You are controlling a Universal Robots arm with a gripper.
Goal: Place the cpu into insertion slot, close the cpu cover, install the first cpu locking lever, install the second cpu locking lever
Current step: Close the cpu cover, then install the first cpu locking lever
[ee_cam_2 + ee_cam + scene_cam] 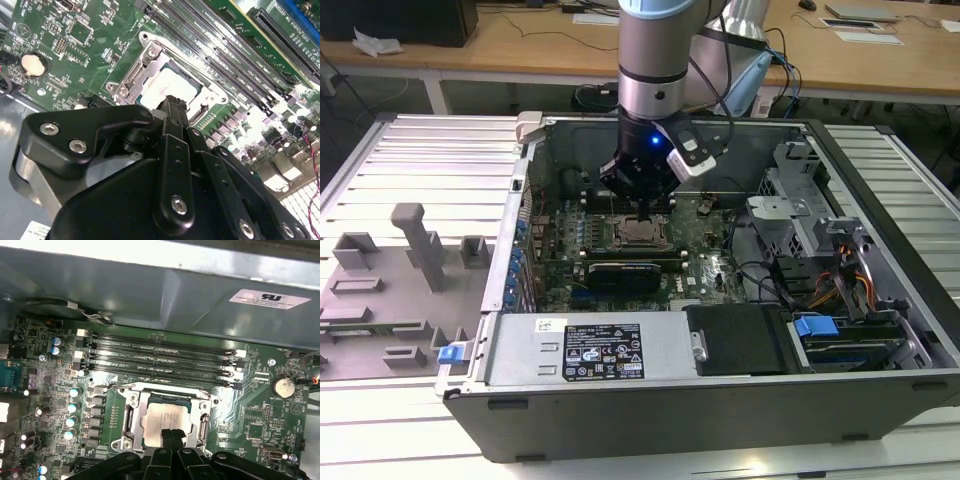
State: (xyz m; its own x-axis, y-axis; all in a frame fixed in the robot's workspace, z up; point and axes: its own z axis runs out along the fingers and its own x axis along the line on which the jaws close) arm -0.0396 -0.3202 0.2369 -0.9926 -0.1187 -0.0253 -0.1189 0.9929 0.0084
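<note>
Grey ribbed metal of a table [410, 150], spread across the exterior view and cut off at the edges. Saw on it an open computer case [720, 400], the near wall hiding the lower part of the inside. Noticed grey plastic holders [415, 245] on the table toward the exterior view's left, well apart from the work. Followed the arm [655, 60] down from the upper edge, cut off there, into the case and over the green circuit board [705, 245]. Found this board much plainer in both wrist views, with the long black memory slots [160, 362] just beside the insertion slot [172, 399].

Could plainly make out the gripper [645, 208] in the exterior view, dark above the green circuit board. Met its black body in the second wrist view, covering one side of the insertion slot. Saw in the first wrist view both fingertips [165, 436] pressed together, closed, with nothing visible between them, low over one edge of the cpu [165, 417]. Could not tell touching from just above.

Found the cpu seated in the insertion slot, silver top up, and the cpu cover [132, 412] lying down around it as a bright frame. Could not judge the cover as locked or unlocked from any view. Spotted last a round coin battery [285, 386] on the board, well apart from the insertion slot.
</note>
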